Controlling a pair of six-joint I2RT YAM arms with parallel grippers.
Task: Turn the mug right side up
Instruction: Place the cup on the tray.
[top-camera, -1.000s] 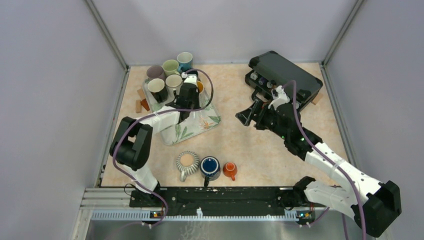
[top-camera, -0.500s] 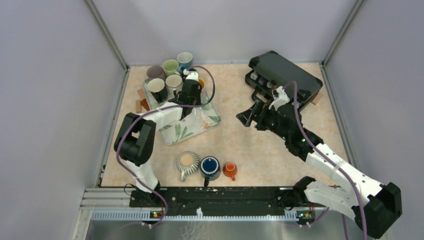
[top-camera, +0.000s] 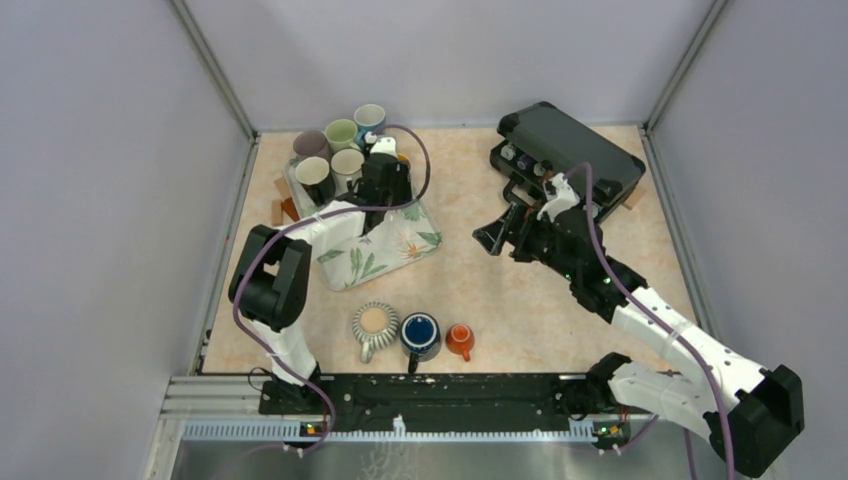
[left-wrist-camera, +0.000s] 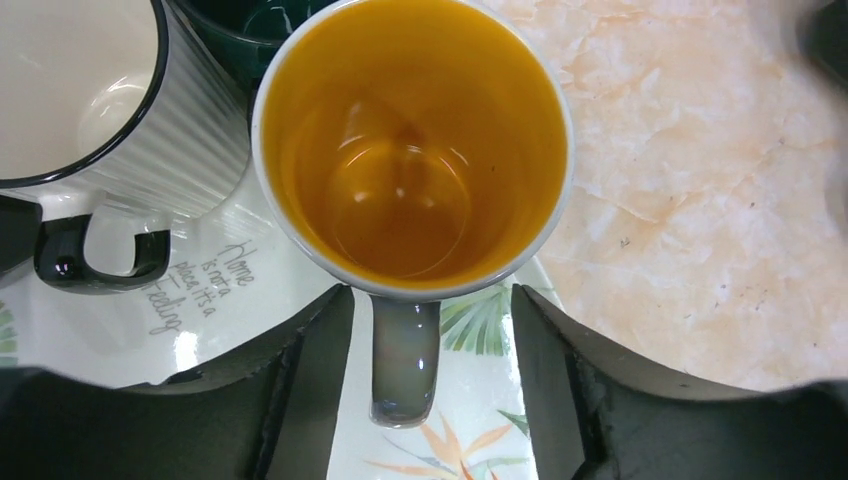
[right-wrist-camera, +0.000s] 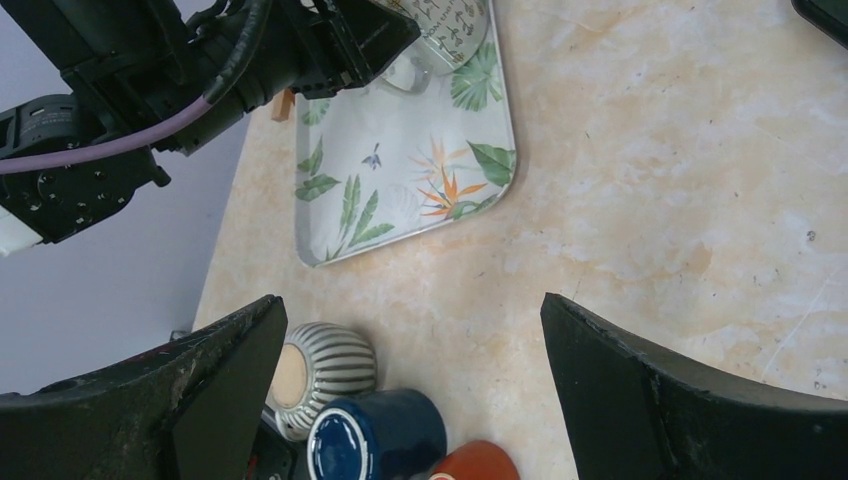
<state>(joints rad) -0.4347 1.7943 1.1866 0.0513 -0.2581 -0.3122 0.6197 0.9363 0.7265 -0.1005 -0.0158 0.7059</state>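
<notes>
The mug (left-wrist-camera: 412, 150) is set upright on the tray (left-wrist-camera: 480, 445), handle flanked by the parted jaws of the left end effector (left-wrist-camera: 430, 300) — release is judged in hand. A straight, unsnagged withdrawal is needed next.

"What does the mug (left-wrist-camera: 410, 150) look like?"
"Orange inside. The rim and handle are pale grey."
"Is it upside down?"
"No. It stands up straight, open at the top, with nothing in it."
"Where is it?"
"At the edge of the leafy tray (left-wrist-camera: 470, 440)."
</notes>
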